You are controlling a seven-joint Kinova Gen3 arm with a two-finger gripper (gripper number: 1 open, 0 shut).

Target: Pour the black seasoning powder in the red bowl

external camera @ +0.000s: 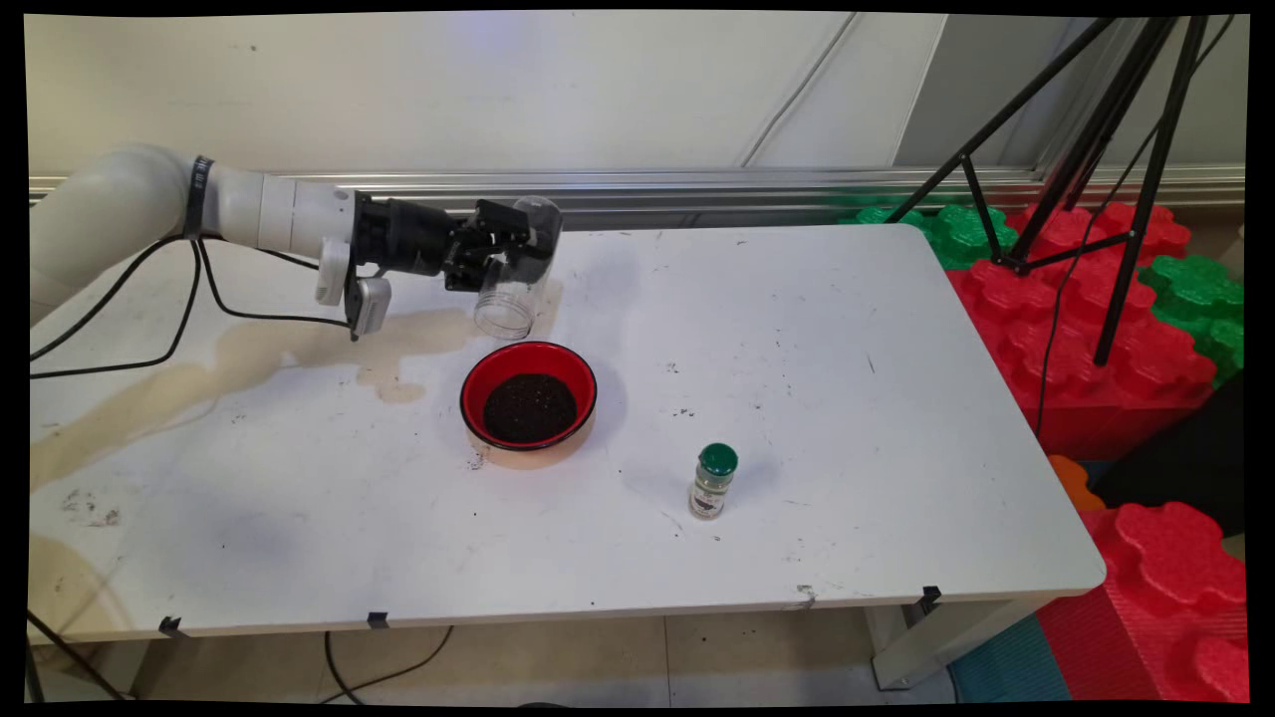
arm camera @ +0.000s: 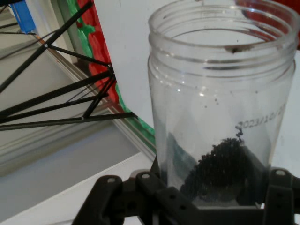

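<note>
My gripper [external camera: 518,249] is shut on a clear plastic jar [external camera: 513,284], held tilted mouth-down above the table, just behind and left of a red bowl [external camera: 528,358]. The bowl holds a heap of dark grains [external camera: 530,408]. In the hand view the jar [arm camera: 220,103] fills the right half, its open threaded mouth pointing away; a sizeable clump of dark grains [arm camera: 220,164] sits inside near the base by the black linkage. A small spice bottle with a green cap [external camera: 713,483] stands upright to the right of the bowl, nearer the front edge.
A brownish stain [external camera: 249,358] spreads over the white table [external camera: 847,329] on the left. Black cables [external camera: 189,309] hang under the arm. A black tripod [external camera: 1096,149] and red and green foam blocks [external camera: 1096,329] stand off the table's right side.
</note>
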